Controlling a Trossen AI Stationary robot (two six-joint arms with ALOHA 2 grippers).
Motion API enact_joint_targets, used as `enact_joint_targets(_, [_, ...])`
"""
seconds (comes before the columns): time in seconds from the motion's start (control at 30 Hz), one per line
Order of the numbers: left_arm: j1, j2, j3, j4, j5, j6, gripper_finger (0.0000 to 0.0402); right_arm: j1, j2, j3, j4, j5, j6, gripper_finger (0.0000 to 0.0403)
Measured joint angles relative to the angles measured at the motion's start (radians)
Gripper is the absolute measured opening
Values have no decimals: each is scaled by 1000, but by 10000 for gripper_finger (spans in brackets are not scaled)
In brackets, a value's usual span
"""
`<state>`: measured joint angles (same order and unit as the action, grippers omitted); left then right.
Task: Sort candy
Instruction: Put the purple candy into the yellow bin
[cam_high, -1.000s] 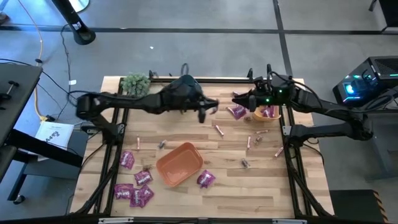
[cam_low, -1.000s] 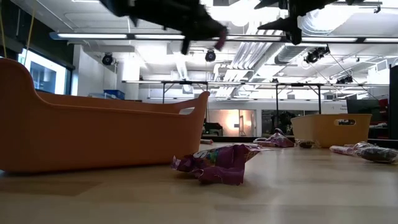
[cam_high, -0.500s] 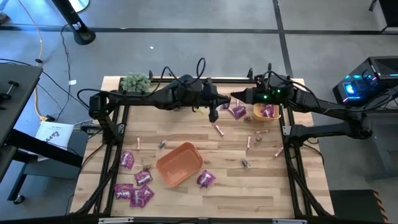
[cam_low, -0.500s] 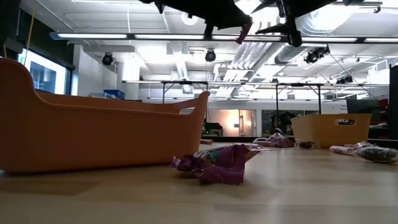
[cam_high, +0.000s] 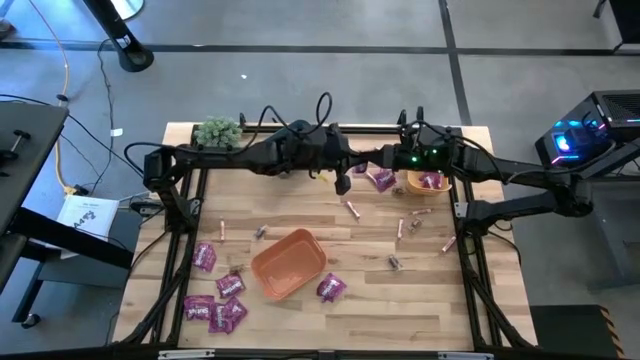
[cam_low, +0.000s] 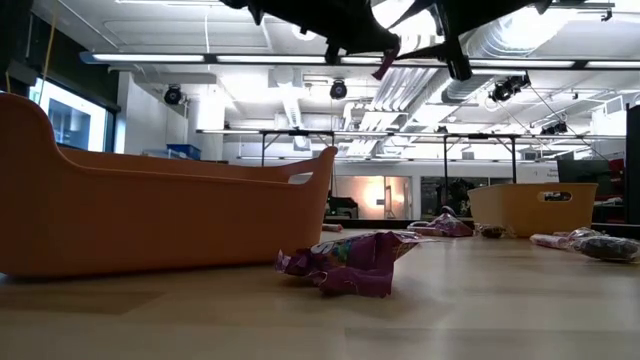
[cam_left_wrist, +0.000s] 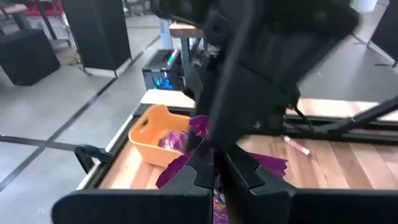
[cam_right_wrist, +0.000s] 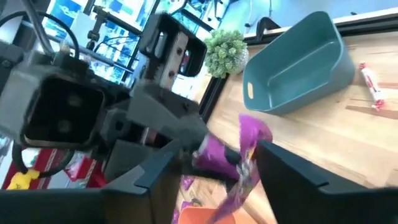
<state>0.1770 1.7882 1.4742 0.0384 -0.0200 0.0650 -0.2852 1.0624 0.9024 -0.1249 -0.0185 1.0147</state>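
high view: left claw (cam_high: 343, 183) and right claw (cam_high: 375, 160) are brought together above the desk's (cam_high: 420, 300) far middle; a handover of a magenta packet is judged to be in hand. Yellow bin (cam_high: 428, 183) sits just beside the right arm, a few purple packets already in it. Orange bin (cam_high: 288, 262) lies near the desk centre, seemingly empty. More magenta packets (cam_high: 215, 312) are clustered at the near-left corner, pink sticks (cam_high: 352, 209) and small dark pieces scattered mid-desk. Plant ball (cam_high: 218, 133) at the far-left corner.

low view: both claws are seen up high, well clear of the desk; a magenta scrap (cam_low: 385, 64) hangs between them. One crumpled packet (cam_low: 350, 263) lies just beside the orange bin.

left wrist view: left claw fingers (cam_left_wrist: 202, 168) are shut on the magenta packet (cam_left_wrist: 261, 165); the packet is held out towards the yellow bin side, likely so the right arm can take it.

right wrist view: right claw fingers (cam_right_wrist: 292, 171) stand apart either side of the held packet (cam_right_wrist: 249, 146), not yet gripping. Teal bin (cam_right_wrist: 295, 62) seen beyond.
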Motion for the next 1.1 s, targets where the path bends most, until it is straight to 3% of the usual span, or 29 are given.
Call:
enact_joint_targets(0.3, [0, 0, 0, -17, -25, 2, 0, -1, -4, 0, 10, -3, -2, 13])
enact_joint_targets(0.8, [3, -2, 0, -10, -86, 52, 0, -1, -4, 0, 34, -23, 6, 112])
enact_joint_targets(0.97, [4, -2, 0, -8, -110, 67, 0, -1, -4, 0, 32, -27, 17, 117])
enact_joint_targets(1.1, [4, -2, -1, 5, -115, 71, 0, -1, -4, 2, 13, -20, 16, 98])
